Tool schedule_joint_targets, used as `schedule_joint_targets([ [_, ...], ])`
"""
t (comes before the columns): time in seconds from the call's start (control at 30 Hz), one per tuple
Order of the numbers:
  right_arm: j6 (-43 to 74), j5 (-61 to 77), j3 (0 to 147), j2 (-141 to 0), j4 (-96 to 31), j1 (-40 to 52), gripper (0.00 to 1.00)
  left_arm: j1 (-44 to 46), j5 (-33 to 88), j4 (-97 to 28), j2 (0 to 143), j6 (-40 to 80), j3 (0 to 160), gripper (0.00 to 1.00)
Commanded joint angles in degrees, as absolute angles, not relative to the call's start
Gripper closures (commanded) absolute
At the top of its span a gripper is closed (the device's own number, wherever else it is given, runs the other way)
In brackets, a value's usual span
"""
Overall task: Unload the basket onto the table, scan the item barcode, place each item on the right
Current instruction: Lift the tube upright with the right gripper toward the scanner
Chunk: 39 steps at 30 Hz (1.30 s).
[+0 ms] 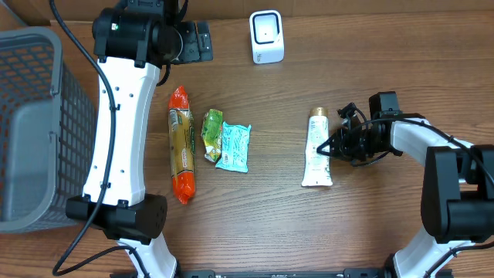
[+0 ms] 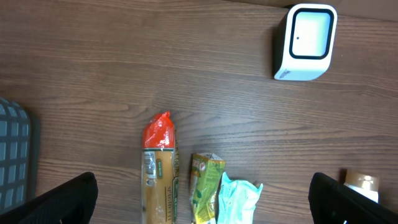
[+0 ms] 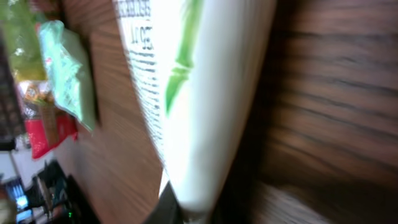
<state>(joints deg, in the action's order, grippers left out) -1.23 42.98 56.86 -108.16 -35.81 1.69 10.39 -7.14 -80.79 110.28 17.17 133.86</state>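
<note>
A white tube [image 1: 316,150] with green print and a tan cap lies on the wooden table right of centre. My right gripper [image 1: 330,148] lies low at its right edge, shut on the tube [image 3: 199,93], which fills the right wrist view down to a dark finger [image 3: 169,204]. The white barcode scanner [image 1: 267,36] stands at the back of the table. My left gripper [image 1: 193,40] hovers at the back left, open. In its wrist view the left gripper [image 2: 202,198] holds nothing, and the scanner [image 2: 305,42] stands at the upper right.
A spaghetti pack [image 1: 181,147] with red ends, a green packet [image 1: 211,135] and a teal packet [image 1: 234,147] lie side by side left of centre. A grey mesh basket [image 1: 31,123] stands at the left edge.
</note>
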Motion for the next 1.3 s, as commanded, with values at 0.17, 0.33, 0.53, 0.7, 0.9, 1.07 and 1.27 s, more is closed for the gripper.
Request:
schedule_joint_targets([
  [0.17,-5.0,48.9,63.2,-108.9,-45.8,2.0,0.96,10.2,-7.9,-80.8,110.4,16.7,133.8,0.01],
  [0.33,-6.1,55.4,72.5,-106.0,-50.9,2.6,0.96,10.2,-7.8,-80.8,110.4,16.8,133.8,0.01],
  [0.53,-7.3,55.4,82.8,-104.4,-58.4,2.9,0.96,10.2,-7.0,-81.2,110.4,16.2,133.9,0.0],
  [0.7,-9.3,56.9,87.2,-104.1,-62.2,3.0,0.96,8.0,-2.5,-83.1,109.4,8.5,134.3,0.0],
  [0.9,-14.6,65.3,87.4,-104.1,-63.7,3.0,0.96,0.7,0.0,-88.1,106.9,5.2,136.0,0.0],
  [1.07,-20.8,73.6,87.4,-104.0,-65.0,3.7,0.96,-5.4,9.4,-89.2,104.2,-3.7,136.0,0.0],
  [1.27,-21.5,74.9,88.5,-103.4,-64.6,6.1,0.96,-8.0,8.8,-91.1,103.8,-4.7,136.0,0.0],
])
